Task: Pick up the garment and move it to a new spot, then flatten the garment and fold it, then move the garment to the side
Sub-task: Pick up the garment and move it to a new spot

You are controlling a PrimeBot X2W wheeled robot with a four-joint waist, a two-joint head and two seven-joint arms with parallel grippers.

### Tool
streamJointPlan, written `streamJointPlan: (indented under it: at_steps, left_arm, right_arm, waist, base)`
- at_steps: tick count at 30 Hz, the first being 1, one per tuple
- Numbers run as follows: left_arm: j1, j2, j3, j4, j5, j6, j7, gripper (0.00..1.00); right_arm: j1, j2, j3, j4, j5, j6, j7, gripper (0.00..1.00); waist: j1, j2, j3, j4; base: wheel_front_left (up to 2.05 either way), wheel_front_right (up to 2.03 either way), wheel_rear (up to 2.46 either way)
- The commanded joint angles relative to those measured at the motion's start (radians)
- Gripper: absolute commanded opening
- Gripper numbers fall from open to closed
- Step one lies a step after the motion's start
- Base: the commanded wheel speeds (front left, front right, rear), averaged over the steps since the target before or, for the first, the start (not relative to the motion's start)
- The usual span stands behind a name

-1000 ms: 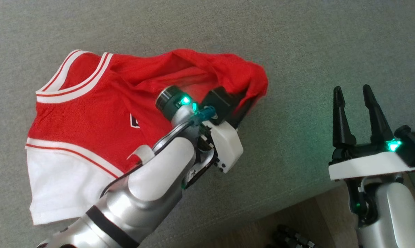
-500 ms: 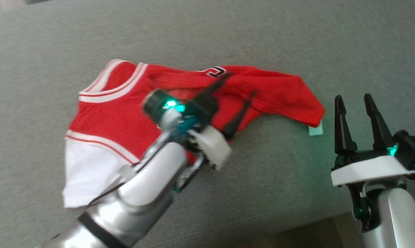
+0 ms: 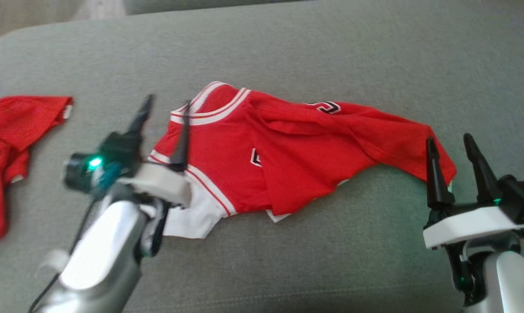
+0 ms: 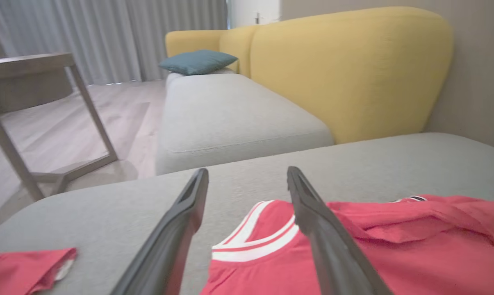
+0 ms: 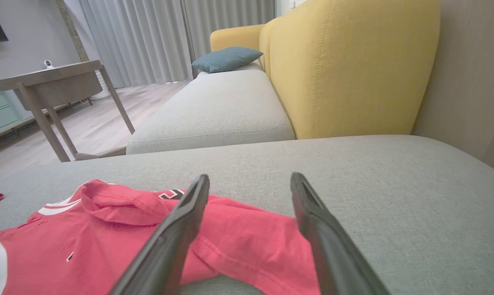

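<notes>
A red garment (image 3: pixel 296 152) with white trim and a white hem lies rumpled and stretched sideways on the grey sofa cushion (image 3: pixel 331 56). My left gripper (image 3: pixel 168 102) is open and hovers over the garment's left end, by the white-striped armhole. The left wrist view shows its fingers (image 4: pixel 312 217) spread above that striped edge of the garment (image 4: pixel 394 254), holding nothing. My right gripper (image 3: pixel 448 140) is open and empty just in front of the garment's right tip. Seen from the right wrist, the garment (image 5: pixel 87 246) lies under and to the left of that gripper (image 5: pixel 250 178).
A second red cloth (image 3: pixel 9 139) lies at the cushion's far left, also seen in the left wrist view (image 4: pixel 25 270). Behind are a yellow backrest (image 5: pixel 345 69), a teal pillow (image 5: pixel 226 58) and a wooden table (image 5: pixel 54 82) on the floor.
My left gripper opened and let the garment go, then swung left. The garment dropped and now lies stretched out. The head camera shifted; the right gripper stayed open.
</notes>
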State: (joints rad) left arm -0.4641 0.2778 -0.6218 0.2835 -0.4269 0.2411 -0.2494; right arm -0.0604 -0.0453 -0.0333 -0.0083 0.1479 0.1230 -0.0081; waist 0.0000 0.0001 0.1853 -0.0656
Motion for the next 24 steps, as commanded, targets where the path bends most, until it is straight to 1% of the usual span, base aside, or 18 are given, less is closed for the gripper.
streamJointPlan:
  at_steps: [1, 5, 10, 12, 16, 24]
  left_arm:
    - [0.004, 0.043, 0.086, -0.064, -0.002, 0.016, -0.012, 1.00]
    - [0.081, 0.070, 0.163, -0.122, 0.003, 0.013, -0.012, 1.00]
    - [0.169, 0.085, 0.226, -0.171, 0.008, -0.020, -0.012, 1.00]
    - [0.201, 0.086, 0.237, -0.186, 0.018, -0.032, -0.012, 1.00]
    - [0.244, 0.083, 0.249, -0.201, 0.035, -0.038, -0.012, 1.00]
    - [0.337, 0.062, 0.267, -0.227, 0.071, -0.027, -0.012, 1.00]
  right_arm:
    - [-0.004, -0.005, 0.023, -0.041, -0.009, 0.008, 0.009, 1.00]
    - [0.010, -0.005, 0.021, -0.044, -0.015, 0.008, 0.020, 1.00]
    - [0.030, -0.005, 0.026, -0.041, -0.019, 0.008, 0.029, 1.00]
    - [0.042, -0.005, 0.027, -0.042, -0.019, 0.008, 0.032, 1.00]
    - [0.059, -0.005, 0.030, -0.042, -0.019, 0.008, 0.037, 1.00]
    - [0.097, -0.005, 0.040, -0.055, -0.017, 0.008, 0.049, 1.00]
  waist:
    - [0.0000, -0.0001, -0.024, 0.028]
    - [0.0000, -0.0001, -0.041, 0.048]
    - [0.0000, -0.0001, -0.069, 0.053]
    - [0.0000, -0.0001, -0.080, 0.051]
    - [0.0000, -0.0001, -0.096, 0.046]
    - [0.0000, -0.0001, -0.132, 0.040]
  base:
    - [0.00, 0.00, 0.00]
    - [0.00, 0.00, 0.00]
    - [0.00, 0.00, 0.00]
    - [0.00, 0.00, 0.00]
    - [0.00, 0.00, 0.00]
    - [0.00, 0.00, 0.00]
